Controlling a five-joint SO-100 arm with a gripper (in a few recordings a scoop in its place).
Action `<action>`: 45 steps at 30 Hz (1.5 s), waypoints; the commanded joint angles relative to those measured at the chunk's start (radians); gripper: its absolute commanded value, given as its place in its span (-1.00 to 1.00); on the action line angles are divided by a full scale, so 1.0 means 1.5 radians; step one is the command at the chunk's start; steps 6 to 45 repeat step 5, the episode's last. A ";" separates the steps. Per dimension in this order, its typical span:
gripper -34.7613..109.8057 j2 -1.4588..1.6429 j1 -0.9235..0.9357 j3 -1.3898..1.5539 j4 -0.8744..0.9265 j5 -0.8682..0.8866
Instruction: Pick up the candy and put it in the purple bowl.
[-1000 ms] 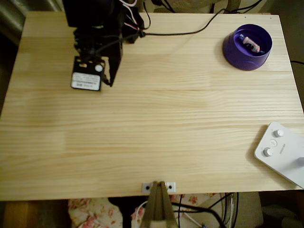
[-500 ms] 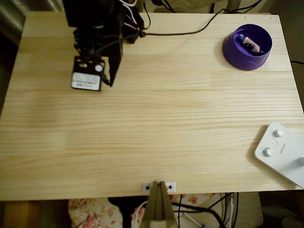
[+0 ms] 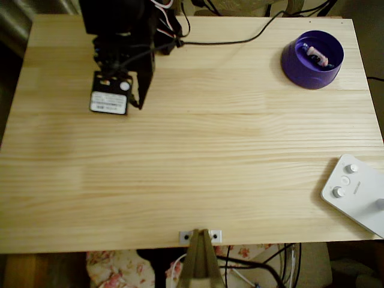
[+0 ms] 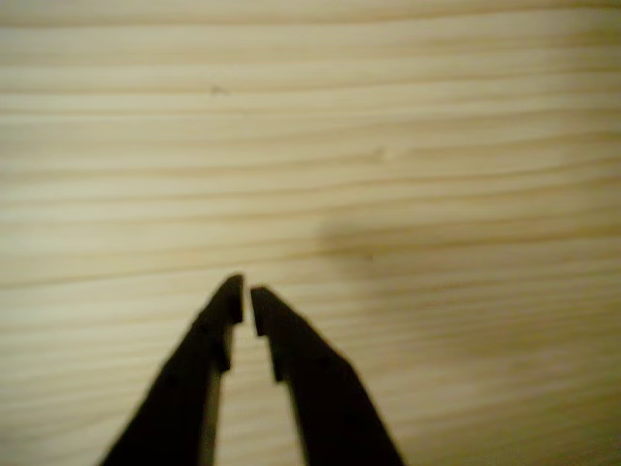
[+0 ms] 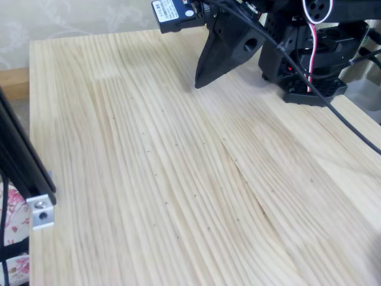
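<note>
the candy lies inside the bowl, on its flat bottom toward the far wall, so the walls hold it in. the bowl sits near the top right corner of the surface in the overhead view. judging by that, the task looks done.

the tool is nearly pressed together, with only a thin gap at the tips and nothing between them. in the wrist view it points down at bare wood grain, with a faint shadow just beyond the tips. in the overhead view the arm is folded near the top left corner, well apart from the bowl; that reads as a parked pose, tucked close to its base. in the fixed view the tool hangs tip-down just over the boards.

a white device with knobs lies at the right edge, clear of everything.
</note>
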 commanded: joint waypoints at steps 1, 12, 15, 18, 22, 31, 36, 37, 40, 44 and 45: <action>-0.53 0.020 0.010 -0.008 0.006 0.000; -0.53 0.020 0.010 -0.008 0.006 0.000; -0.53 0.020 0.010 -0.008 0.006 0.000; -0.53 0.020 0.010 -0.008 0.006 0.000; -0.53 0.020 0.010 -0.008 0.006 0.000; -0.53 0.020 0.010 -0.008 0.006 0.000; -0.53 0.020 0.010 -0.008 0.006 0.000; -0.53 0.020 0.010 -0.008 0.006 0.000; -0.53 0.020 0.010 -0.008 0.006 0.000; -0.53 0.020 0.010 -0.008 0.006 0.000; -0.53 0.020 0.010 -0.008 0.006 0.000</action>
